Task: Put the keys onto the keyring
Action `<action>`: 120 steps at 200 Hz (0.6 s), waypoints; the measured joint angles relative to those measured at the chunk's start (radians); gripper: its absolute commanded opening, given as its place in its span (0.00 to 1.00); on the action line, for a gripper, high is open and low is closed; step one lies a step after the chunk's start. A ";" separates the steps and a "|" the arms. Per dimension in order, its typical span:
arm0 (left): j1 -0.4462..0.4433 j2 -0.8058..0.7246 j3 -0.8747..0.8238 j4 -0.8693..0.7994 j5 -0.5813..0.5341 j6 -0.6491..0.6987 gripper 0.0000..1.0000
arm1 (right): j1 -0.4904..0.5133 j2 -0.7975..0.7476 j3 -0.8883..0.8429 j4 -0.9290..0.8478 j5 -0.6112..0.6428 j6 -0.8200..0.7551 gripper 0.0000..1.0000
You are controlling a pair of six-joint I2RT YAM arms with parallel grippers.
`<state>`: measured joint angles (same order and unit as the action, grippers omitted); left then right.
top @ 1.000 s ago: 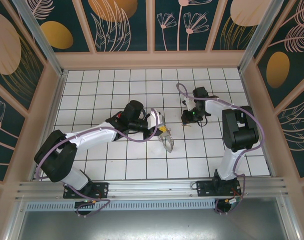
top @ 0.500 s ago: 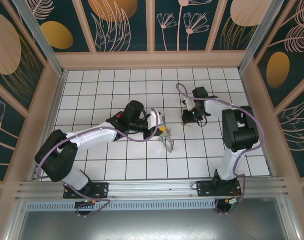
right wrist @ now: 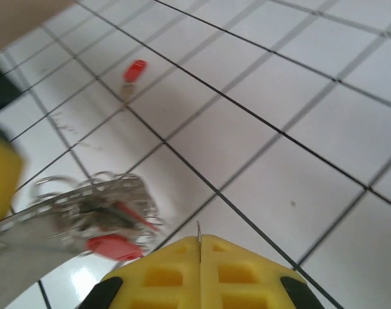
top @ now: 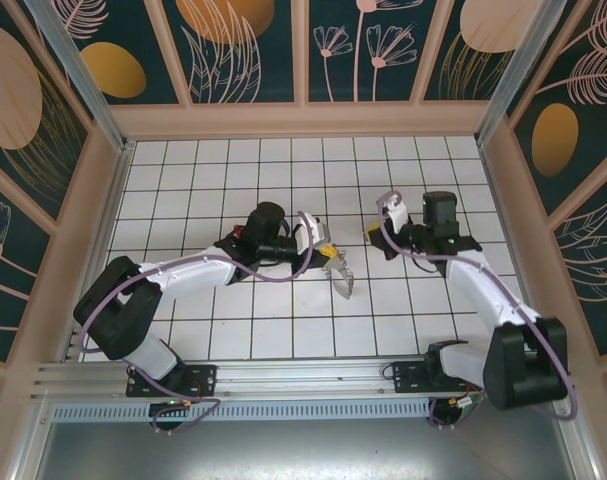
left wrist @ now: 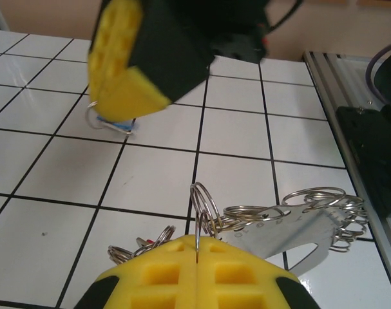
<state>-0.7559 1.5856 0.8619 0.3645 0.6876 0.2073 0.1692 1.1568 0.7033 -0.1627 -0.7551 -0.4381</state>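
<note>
White tiled floor [top: 183, 190] inside floral-painted walls [top: 243, 50].

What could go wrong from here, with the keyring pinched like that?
1. The left gripper is shut on just one thin loop of the keyring, at the very edge of its pads, and the bulk sticks out to one side. It may swivel or slip free.
2. A red key lies flat on the tiles, apart from the ring. The right gripper is shut, and a thing that small and flat may skid when grasped.

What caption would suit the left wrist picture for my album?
Left arm's yellow jaws pinch the keyring, its small rings fanned over white tiles.
</note>
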 measured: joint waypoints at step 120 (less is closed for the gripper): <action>-0.003 0.007 -0.032 0.111 0.022 -0.071 0.00 | 0.059 -0.099 0.003 -0.119 -0.118 -0.329 0.00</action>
<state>-0.7586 1.5925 0.8299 0.4759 0.7097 0.1368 0.2283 1.0580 0.7063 -0.2821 -0.8730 -0.7670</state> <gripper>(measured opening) 0.058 0.052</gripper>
